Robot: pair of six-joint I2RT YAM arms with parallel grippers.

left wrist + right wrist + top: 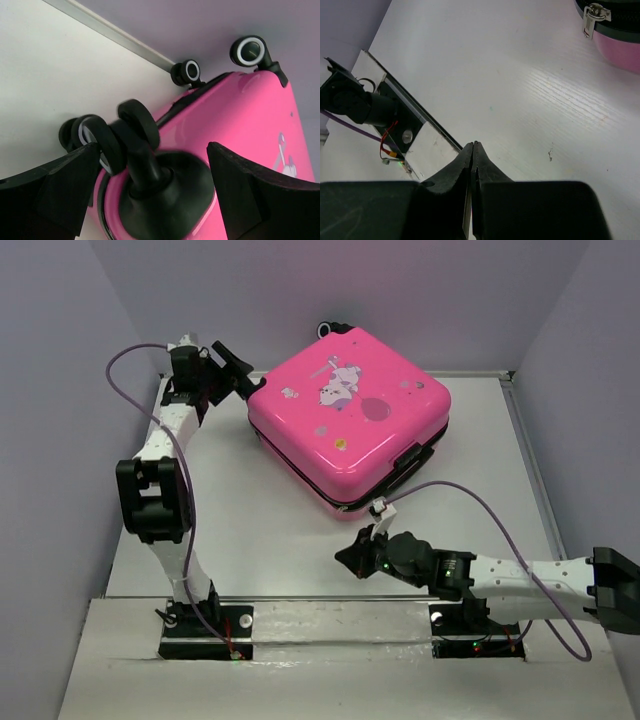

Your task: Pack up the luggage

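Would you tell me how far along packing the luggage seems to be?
Done: the luggage lies on the table with its lid down. In hand: the left gripper is open at a corner wheel; the right gripper is shut, empty, apart from the case. Left: the zip pull shows, but whether the zip is fully closed cannot be told.

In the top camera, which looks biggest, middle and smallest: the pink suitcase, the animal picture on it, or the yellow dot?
Biggest is the pink suitcase, then the animal picture, and the yellow dot is smallest.
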